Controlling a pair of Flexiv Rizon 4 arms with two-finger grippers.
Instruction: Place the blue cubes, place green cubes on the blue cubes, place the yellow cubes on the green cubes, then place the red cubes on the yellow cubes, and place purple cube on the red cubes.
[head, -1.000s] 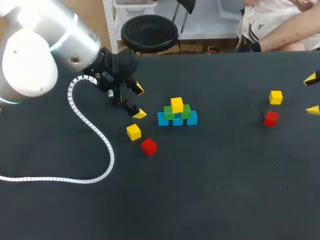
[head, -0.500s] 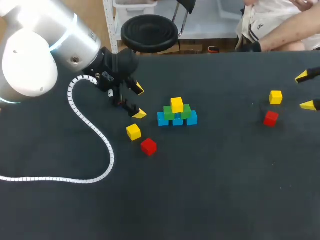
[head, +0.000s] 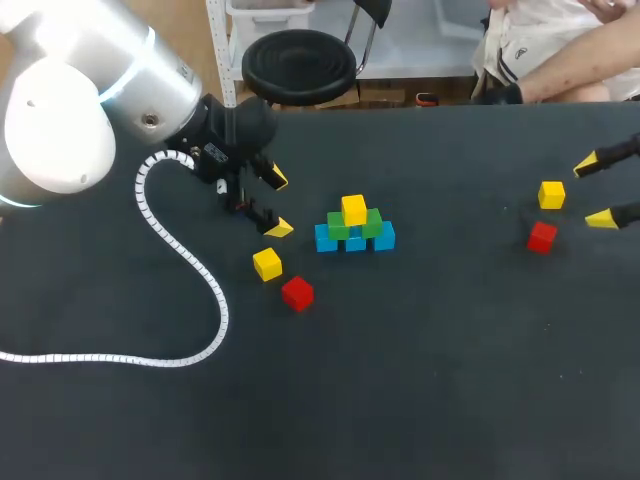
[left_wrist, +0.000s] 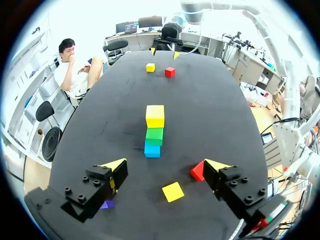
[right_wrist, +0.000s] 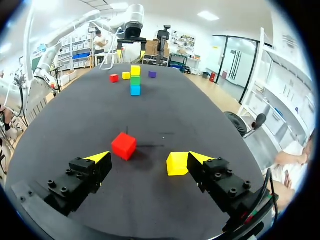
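Observation:
A small pyramid stands mid-table: three blue cubes (head: 355, 243), two green cubes (head: 338, 225) on them, and one yellow cube (head: 353, 209) on top. My left gripper (head: 278, 204) is open to its left, with a loose yellow cube (head: 267, 263) and a red cube (head: 297, 292) close by. In the left wrist view a purple cube (left_wrist: 105, 204) peeks out under one finger. My right gripper (head: 593, 192) is open at the right edge. Just ahead of it lie another yellow cube (right_wrist: 177, 163) and a red cube (right_wrist: 124, 145), neither touched.
A white coiled cable (head: 190, 270) from my left arm loops across the table's left side. The dark tabletop (head: 440, 380) stretches bare along the front and between the pyramid and the right-hand cubes.
My right gripper has come in from the right edge toward the yellow and red cubes there. The left arm and all cubes have stayed put.

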